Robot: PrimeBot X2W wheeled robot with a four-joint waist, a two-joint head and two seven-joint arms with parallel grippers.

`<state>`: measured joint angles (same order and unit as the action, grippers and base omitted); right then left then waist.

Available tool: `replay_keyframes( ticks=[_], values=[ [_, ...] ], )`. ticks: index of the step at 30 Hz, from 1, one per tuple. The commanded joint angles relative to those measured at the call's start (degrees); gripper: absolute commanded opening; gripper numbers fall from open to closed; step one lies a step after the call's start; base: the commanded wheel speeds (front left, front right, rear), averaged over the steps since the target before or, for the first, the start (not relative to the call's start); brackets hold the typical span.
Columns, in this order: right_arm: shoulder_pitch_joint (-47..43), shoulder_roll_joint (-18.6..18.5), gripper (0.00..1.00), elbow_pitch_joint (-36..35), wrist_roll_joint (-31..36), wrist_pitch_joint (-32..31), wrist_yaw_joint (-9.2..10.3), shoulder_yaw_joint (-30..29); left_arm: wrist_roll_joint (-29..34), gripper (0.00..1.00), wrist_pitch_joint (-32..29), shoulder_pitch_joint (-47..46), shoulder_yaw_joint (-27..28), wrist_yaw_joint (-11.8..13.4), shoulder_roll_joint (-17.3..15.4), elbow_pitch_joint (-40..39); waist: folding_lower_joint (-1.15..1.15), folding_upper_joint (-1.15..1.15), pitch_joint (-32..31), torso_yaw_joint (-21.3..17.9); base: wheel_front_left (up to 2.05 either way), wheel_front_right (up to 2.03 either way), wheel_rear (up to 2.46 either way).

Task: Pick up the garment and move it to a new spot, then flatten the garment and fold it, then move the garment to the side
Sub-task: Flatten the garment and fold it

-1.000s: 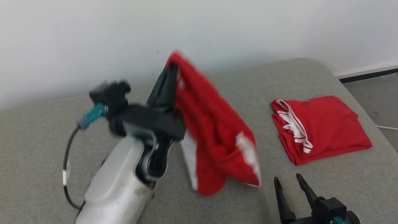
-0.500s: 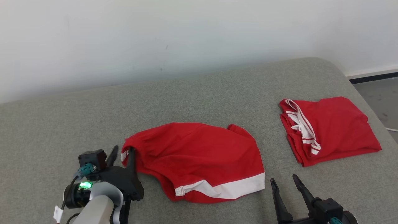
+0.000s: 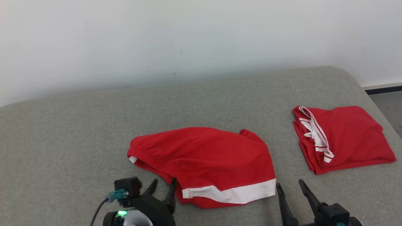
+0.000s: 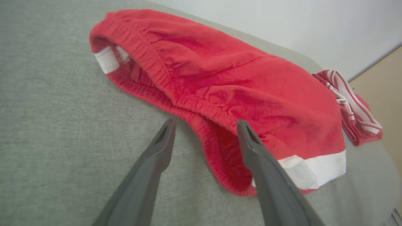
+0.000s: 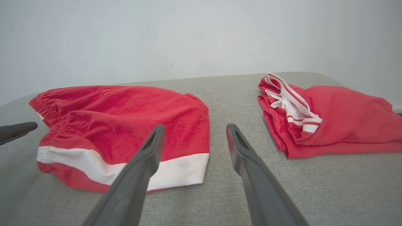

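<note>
Down on the grey cushion (image 3: 62,131), the red shorts (image 3: 204,163) now lie at centre. A second ago they were swinging in the air from the left gripper (image 3: 164,181), and half a second ago it was only just setting the waistband down. Now it has let go! Its fingers are spread and empty, drawn back to the near-left corner of the waistband, one over cloth and one over cushion; whether they touch, I can't tell.

So the carry looks finished and flattening comes next. There's work to do: the waistband gapes, and a flap pokes out at the far-right corner. The right gripper (image 3: 290,183) waits open and empty, just beside the right end of the white hem.

Room? There's plenty of bare grey to the left and on the far side, up to the wall (image 3: 188,37). To the right, a folded red garment (image 3: 345,138) sits apart from the shorts, and beyond it the cushion rounds off toward the floor (image 3: 388,106). It's tighter that way.
</note>
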<state>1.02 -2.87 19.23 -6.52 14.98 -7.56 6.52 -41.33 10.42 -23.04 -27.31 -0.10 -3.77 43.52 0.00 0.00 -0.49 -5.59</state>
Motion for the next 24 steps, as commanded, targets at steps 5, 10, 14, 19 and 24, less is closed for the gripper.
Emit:
replay_keyframes(
  ticks=[5, 10, 14, 19, 24],
  values=[
    [0.32, 0.00, 1.00, -0.19, -0.54, 0.26, 0.16, 0.49, -0.92, 1.00, -4.06, 2.15, -4.82, -0.45, 0.68, -3.27, 0.00, 0.00, -0.16, 0.43, 0.00, 0.00, 0.00],
    [0.74, -0.01, 1.00, -0.36, -0.41, 0.27, 0.16, 0.67, -2.16, 1.00, -5.74, 1.29, -6.76, 1.26, 0.87, -3.30, 0.00, 0.00, 0.54, -0.81, 0.00, 0.00, 0.00],
    [0.85, -0.01, 1.00, -0.52, 0.10, 0.27, 0.16, -0.10, -1.68, 1.00, -6.27, -0.02, -8.33, 1.98, 0.85, -1.80, 0.00, 0.00, 1.15, -1.97, 0.00, 0.00, 0.00],
    [0.73, 0.00, 1.00, -0.72, 0.22, 0.27, 0.16, -0.66, -2.96, 0.00, -5.10, -0.04, -8.47, 1.80, 0.83, -1.29, 0.00, 0.00, 1.48, -2.61, 0.00, 0.00, 0.00],
    [0.25, 0.01, 1.00, -0.81, -0.23, 0.26, 0.16, -1.03, -4.49, 0.00, -2.25, 1.00, -5.28, 2.69, -1.66, -0.89, 0.00, 0.00, 1.36, -1.94, 0.00, 0.00, 0.00]
  ],
)
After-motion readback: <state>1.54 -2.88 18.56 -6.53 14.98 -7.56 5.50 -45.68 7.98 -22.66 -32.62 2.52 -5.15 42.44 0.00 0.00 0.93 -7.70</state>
